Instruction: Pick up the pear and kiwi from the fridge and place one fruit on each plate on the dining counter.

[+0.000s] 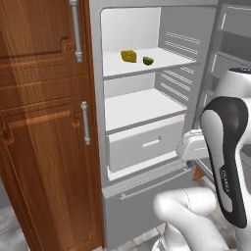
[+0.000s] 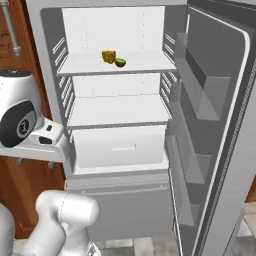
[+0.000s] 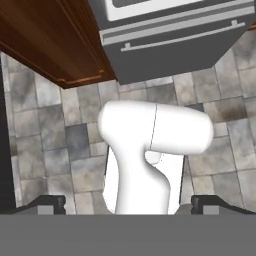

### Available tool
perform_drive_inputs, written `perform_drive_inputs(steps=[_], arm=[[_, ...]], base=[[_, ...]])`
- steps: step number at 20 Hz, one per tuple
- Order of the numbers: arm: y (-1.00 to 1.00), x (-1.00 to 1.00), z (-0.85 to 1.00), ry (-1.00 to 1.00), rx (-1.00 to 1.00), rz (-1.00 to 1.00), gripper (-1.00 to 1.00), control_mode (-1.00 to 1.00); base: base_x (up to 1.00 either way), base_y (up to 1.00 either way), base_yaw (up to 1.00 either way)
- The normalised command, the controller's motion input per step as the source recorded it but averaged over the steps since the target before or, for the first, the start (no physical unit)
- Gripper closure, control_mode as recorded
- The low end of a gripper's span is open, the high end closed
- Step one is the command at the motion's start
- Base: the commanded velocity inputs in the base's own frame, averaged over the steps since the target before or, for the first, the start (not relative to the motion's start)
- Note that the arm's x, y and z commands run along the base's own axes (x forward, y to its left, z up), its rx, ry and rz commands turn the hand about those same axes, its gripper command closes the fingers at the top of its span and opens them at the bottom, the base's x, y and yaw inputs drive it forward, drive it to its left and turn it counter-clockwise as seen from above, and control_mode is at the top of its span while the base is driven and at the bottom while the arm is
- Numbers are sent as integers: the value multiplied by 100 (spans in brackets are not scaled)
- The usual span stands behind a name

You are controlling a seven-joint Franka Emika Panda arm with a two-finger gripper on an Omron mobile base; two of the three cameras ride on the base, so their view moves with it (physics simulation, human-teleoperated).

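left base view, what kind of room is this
Most likely a home kitchen, rendered. An open fridge with white shelves and a drawer holds a yellow pear and a small green fruit; a tall brown wooden cabinet stands beside it.

Our arm [image 1: 223, 162] is folded close above the base, the white elbow link low and near, the dark-banded forearm rising upright on the right of the left base view. Our hand points down at the floor. Our gripper [image 3: 128, 204] hangs with its two dark fingertips [image 3: 47, 204] set wide apart, holding nothing between them.
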Motion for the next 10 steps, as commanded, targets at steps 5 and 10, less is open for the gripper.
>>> perform_drive_inputs(steps=[5,10], arm=[[0,0,0,0,0,0,-100,100],[0,0,0,0,0,0,-100,100]], base=[[21,-24,-3],[4,-16,-13]])
